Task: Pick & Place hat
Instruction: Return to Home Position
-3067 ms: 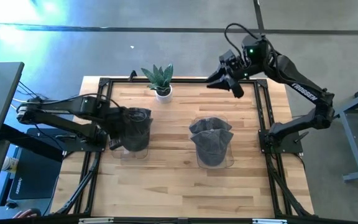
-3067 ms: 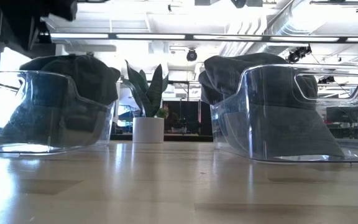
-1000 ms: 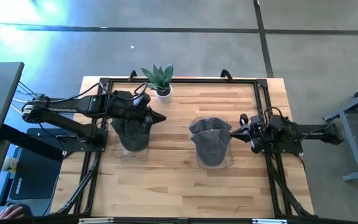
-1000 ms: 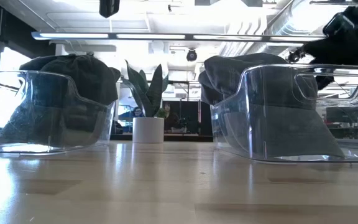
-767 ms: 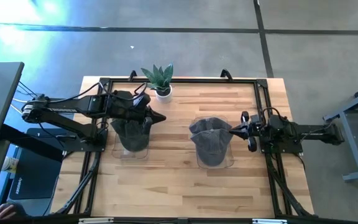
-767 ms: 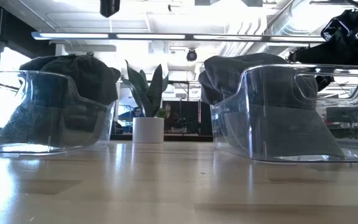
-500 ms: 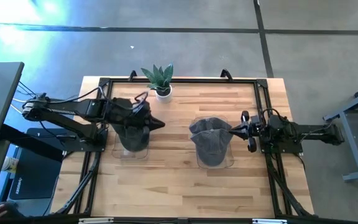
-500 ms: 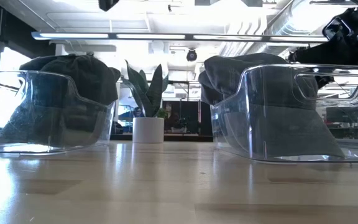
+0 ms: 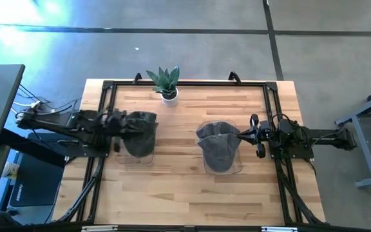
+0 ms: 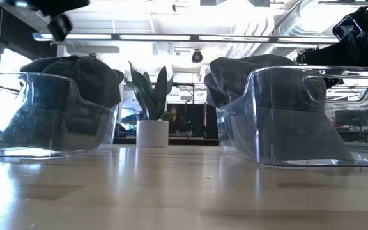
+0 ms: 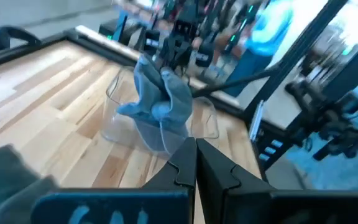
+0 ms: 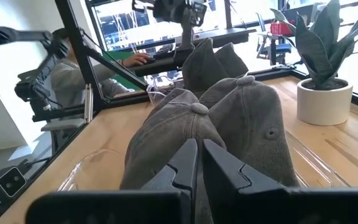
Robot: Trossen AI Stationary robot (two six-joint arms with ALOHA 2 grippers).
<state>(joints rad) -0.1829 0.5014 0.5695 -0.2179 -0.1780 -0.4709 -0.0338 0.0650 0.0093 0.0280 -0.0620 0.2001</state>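
Observation:
A dark hat point(image 9: 142, 129) lies in a clear bin point(image 9: 138, 158) on the table's left; it also shows in the low view point(image 10: 75, 70). Several grey hats point(image 9: 218, 145) are piled in a second clear bin point(image 10: 299, 115) on the right, and show in the right wrist view point(image 12: 241, 112). My left gripper point(image 9: 121, 122) is shut and empty above the middle of the dark hat. My right gripper point(image 9: 253, 133) is shut and empty, just right of the grey hats, level and pointing at them.
A potted plant point(image 9: 166, 82) in a white pot stands at the table's far edge, between the bins. A black frame point(image 9: 272, 109) runs around the tabletop. Bare wood lies between the bins and along the near side.
My left gripper has drawn back from above the dark hat's right side to above its middle and is higher than at first, staying shut and empty. The hats and bins have not moved.

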